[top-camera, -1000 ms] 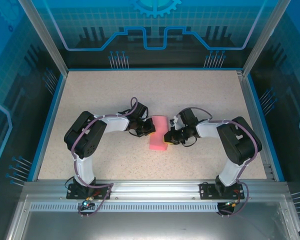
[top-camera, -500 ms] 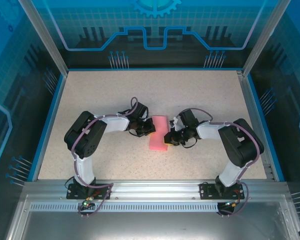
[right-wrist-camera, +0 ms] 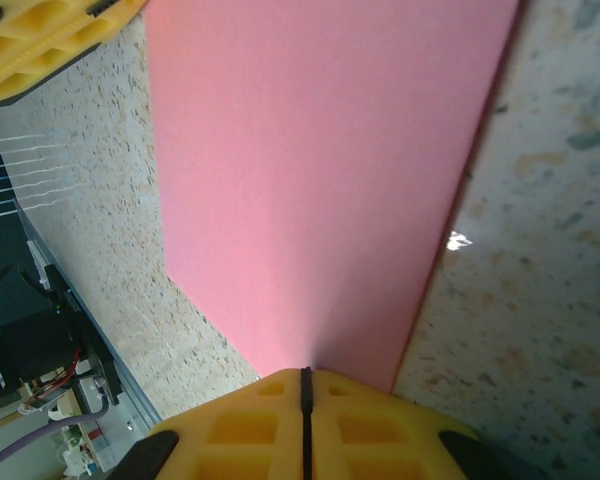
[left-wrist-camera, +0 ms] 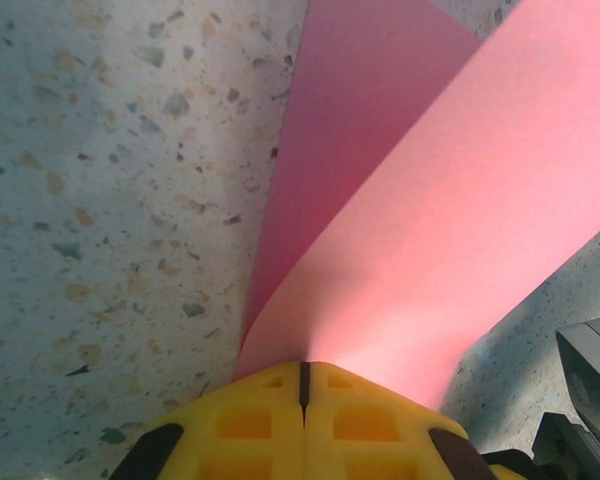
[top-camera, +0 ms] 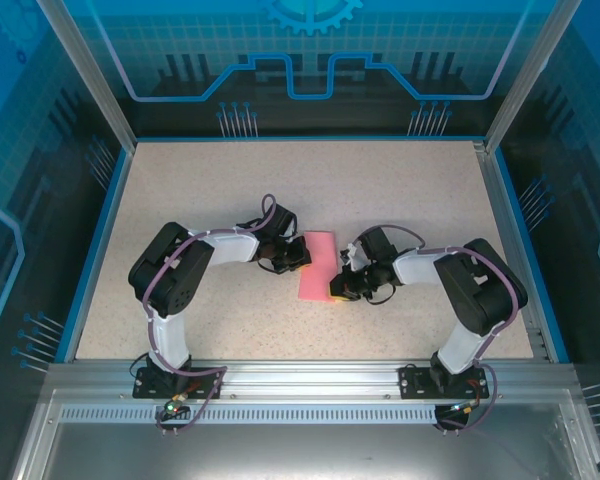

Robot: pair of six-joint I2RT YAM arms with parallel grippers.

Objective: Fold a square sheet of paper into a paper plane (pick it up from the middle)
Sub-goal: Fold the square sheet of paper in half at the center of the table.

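Now the folded pink paper sheet [top-camera: 317, 262] sits on the speckled tabletop [top-camera: 230, 190], the left gripper [top-camera: 301, 257] and right gripper [top-camera: 338, 290] each clenched on opposite edges.

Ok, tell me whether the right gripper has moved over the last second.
Yes. The right gripper has slid along the pink paper's right edge toward the table's near rail, closer to the arm bases.

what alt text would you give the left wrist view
The left hand, its yellow fingers shut, pinches the edge of a folded pink paper sheet. Two layers of the sheet fan up and to the right over a speckled table.
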